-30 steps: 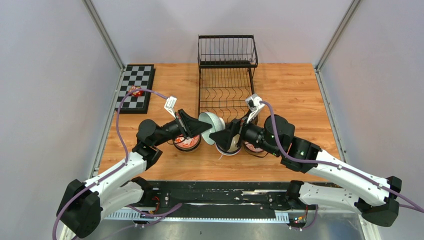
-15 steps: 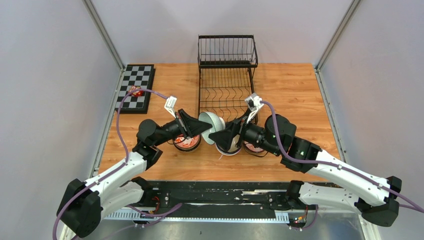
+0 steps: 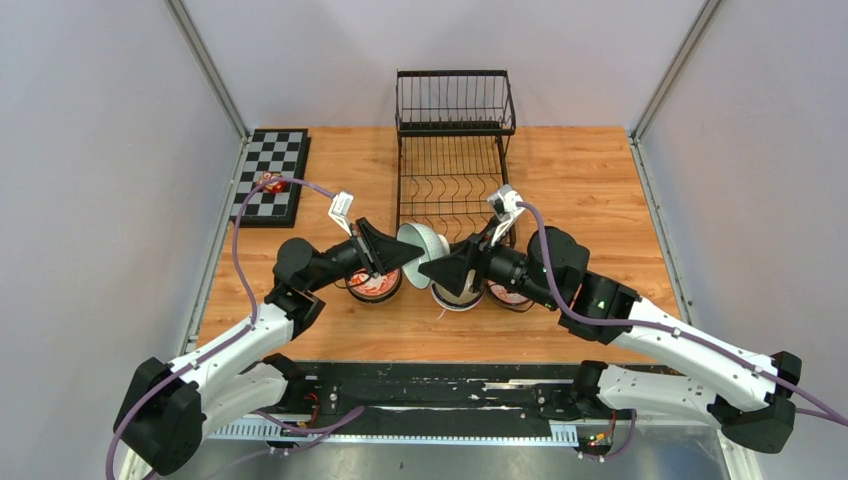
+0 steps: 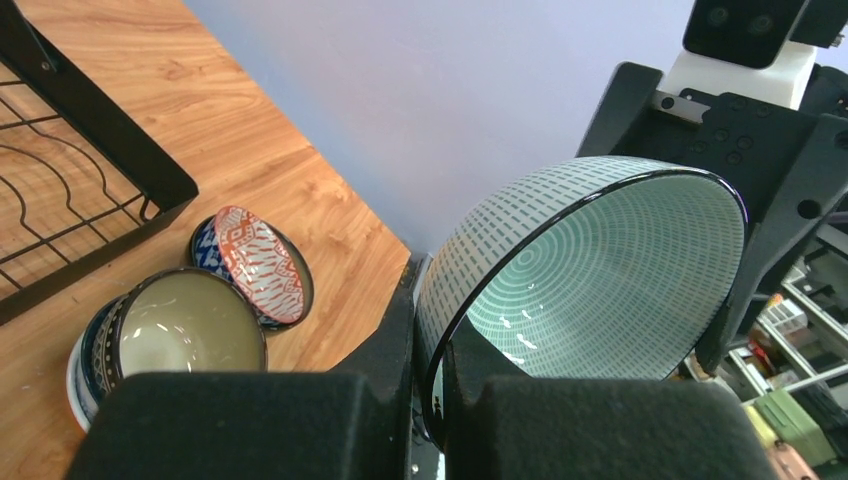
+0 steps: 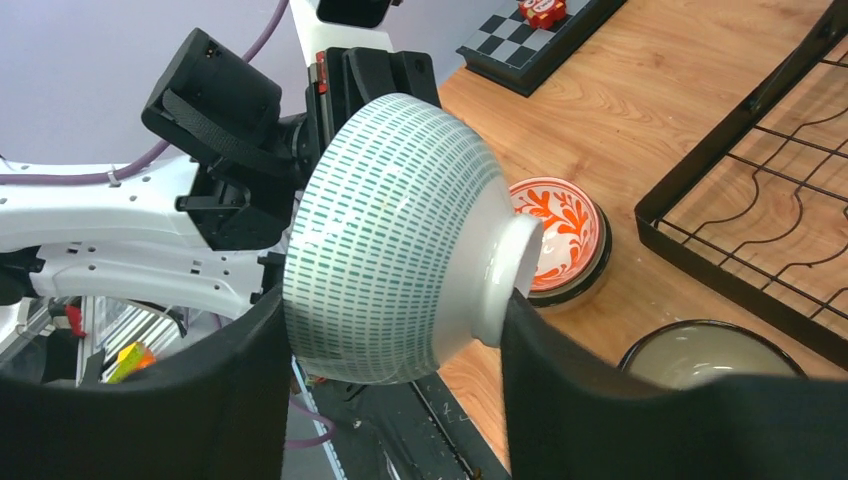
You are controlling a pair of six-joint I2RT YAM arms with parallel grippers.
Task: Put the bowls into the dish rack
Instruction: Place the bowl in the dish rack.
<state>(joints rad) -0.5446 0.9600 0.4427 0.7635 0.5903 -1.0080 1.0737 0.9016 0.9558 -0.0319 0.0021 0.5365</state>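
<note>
A pale green bowl with a dashed pattern hangs on its side in the air between both arms, just in front of the black wire dish rack. My left gripper is shut on its rim, one finger inside and one outside. My right gripper spans the same bowl, one finger against its rim side and one against its foot. On the table below stand a red floral bowl, a cream dark-rimmed bowl and a blue-and-orange patterned bowl.
A black-and-white checkerboard with a small red piece lies at the far left. The rack's folding upper basket stands at the back. Grey walls close in the table on both sides.
My right gripper has shifted slightly left and up, closing in around the green bowl. My left arm and the bowl have stayed put.
</note>
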